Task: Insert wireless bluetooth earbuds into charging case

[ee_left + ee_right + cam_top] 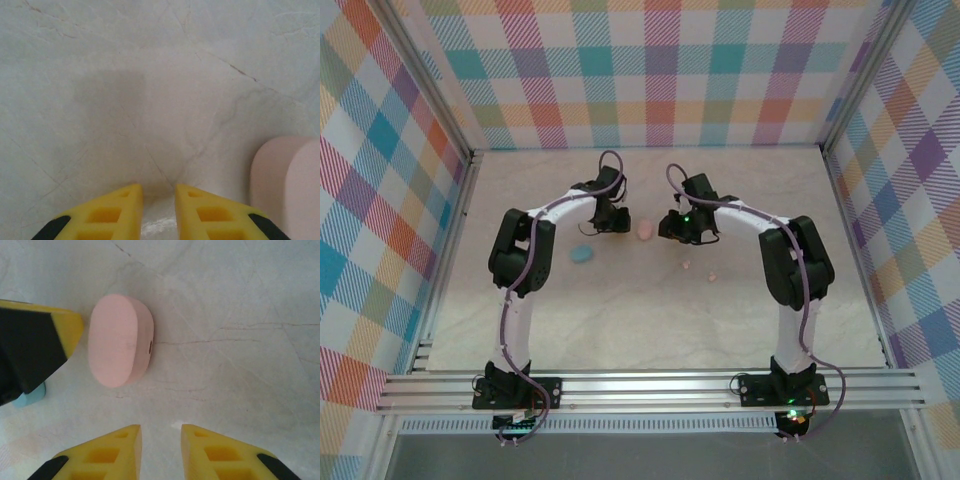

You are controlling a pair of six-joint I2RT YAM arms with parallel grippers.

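Observation:
A salmon pink oval charging case [645, 230] lies shut on the table between my two grippers. In the right wrist view this pink case [120, 340] is ahead and to the left of my right gripper [161, 429], which is open and empty. My left gripper [158, 190] is open by a narrow gap over bare table, with the pink case [290, 185] just to its right. A light blue case [582, 254] sits near the left arm. Two pink earbuds [687, 265] [713, 275] lie loose in front of the right gripper [685, 228]. The light blue earbuds are hidden.
The marble-look table [650, 320] is walled by checked panels on three sides. One finger of the left gripper [35, 350] reaches in beside the pink case in the right wrist view, with a corner of the blue case [30, 399] under it.

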